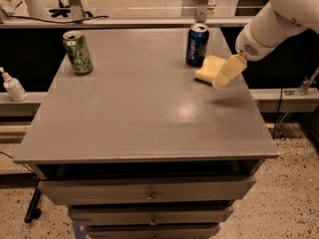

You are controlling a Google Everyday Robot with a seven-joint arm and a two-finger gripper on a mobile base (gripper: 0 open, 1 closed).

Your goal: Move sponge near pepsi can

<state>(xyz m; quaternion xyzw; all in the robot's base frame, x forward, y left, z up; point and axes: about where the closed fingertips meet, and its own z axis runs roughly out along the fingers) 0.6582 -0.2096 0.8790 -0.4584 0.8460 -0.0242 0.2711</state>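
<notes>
The sponge [207, 68], a pale yellow foam block, lies flat on the grey table [134, 108] at the back right. It sits just right of the pepsi can [197, 45], a dark blue can with white lettering that stands upright, and looks to be touching or nearly touching the can's base. My gripper [225, 76] hangs from the white arm [269, 29] at the sponge's right edge, raised a little above the table, and overlaps that edge in the view. It casts a shadow on the table in front of it.
A green patterned can [78, 53] stands upright at the table's back left. The table has drawers [149, 195] below its front edge. A white bottle [12, 86] stands on a ledge to the left. A rail [149, 21] runs behind the table.
</notes>
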